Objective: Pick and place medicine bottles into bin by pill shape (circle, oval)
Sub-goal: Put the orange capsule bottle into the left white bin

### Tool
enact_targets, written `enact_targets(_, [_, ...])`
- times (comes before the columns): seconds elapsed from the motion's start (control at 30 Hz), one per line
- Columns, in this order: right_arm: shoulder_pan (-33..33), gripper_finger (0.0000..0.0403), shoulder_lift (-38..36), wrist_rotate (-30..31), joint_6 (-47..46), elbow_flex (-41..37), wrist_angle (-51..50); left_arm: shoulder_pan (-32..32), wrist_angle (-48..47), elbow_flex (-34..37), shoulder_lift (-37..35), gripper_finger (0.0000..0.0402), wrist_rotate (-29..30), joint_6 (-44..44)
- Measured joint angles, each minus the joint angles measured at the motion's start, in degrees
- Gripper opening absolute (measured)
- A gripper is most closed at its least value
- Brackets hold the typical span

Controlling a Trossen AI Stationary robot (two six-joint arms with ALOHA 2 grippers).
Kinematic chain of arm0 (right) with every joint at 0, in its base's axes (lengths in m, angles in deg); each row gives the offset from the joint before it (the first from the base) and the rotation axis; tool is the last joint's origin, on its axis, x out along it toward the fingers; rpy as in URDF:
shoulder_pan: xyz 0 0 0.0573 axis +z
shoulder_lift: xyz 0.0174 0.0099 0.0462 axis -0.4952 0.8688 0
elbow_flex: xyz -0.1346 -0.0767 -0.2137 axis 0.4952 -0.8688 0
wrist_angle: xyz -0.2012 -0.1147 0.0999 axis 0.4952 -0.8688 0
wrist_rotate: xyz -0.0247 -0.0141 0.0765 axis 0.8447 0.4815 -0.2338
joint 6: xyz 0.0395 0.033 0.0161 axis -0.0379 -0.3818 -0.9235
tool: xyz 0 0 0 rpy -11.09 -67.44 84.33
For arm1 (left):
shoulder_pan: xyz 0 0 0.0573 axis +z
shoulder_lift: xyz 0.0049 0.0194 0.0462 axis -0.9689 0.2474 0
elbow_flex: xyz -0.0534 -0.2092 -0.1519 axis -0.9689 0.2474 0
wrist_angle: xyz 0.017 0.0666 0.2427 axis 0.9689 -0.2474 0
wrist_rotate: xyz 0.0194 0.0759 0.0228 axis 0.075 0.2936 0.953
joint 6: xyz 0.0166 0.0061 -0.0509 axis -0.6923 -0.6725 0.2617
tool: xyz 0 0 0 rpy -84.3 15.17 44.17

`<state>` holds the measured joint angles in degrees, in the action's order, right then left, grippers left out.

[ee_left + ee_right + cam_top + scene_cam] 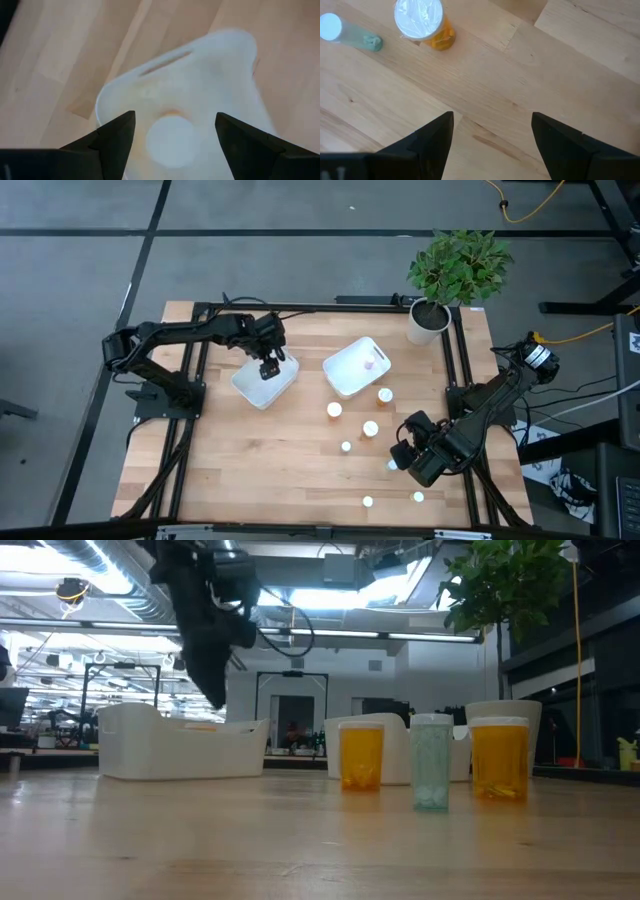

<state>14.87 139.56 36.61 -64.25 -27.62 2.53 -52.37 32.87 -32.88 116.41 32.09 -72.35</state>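
1. Left claw (269, 368) – hangs over the left bin (252, 387), near that bin's back edge; fingers (116, 136) parted, gripping nothing. In the left wrist view an orange bottle (171, 141) with a pale cap shows between them, inside the bin.
2. Right claw (403, 456) – low over the front right of the surface (260, 470), fingers spread wide, empty; bare wood lies beneath it.
3. Right bin (345, 370) – tilted white tray at mid-surface, apart from the left bin by a strip of bare wood; one pink bottle (369, 365) inside.
4. Loose bottles – seven upright on the surface: four in a cluster (371, 428) between the right bin and the right claw, one (392, 465) just beside that claw, two (368, 502) near the front edge.
5. Open room – the whole front left of the surface is bare wood.
6. Plant pot (427, 322) – back right corner, close to the rail.
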Motion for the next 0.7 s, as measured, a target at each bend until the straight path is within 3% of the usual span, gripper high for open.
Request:
enact_targets(0.17, [0.0, 0.0270, 0.0, 0.0, 1.2, 0.0, 0.0, -3.2, -0.6, -4.9, 0.0, 0.0270, -8.2, 10.0])
enact_targets(0.3, [0.0, 0.0270, 0.0, 0.0, 1.1, 0.0, 0.0, -9.0, 6.1, -6.2, 0.0, 0.0270, -15.1, 12.1])
enact_targets(0.43, [0.0, 0.0270, 0.0, 0.0, 1.2, 0.0, 0.0, -16.1, 14.7, -6.3, 0.0, 0.0270, -13.7, 13.1])
enact_targets(0.7, [0.0, 0.0270, 0.0, 0.0, 1.1, 0.0, 0.0, -27.1, 24.9, -6.3, 0.1, 0.0270, -3.3, 13.1])
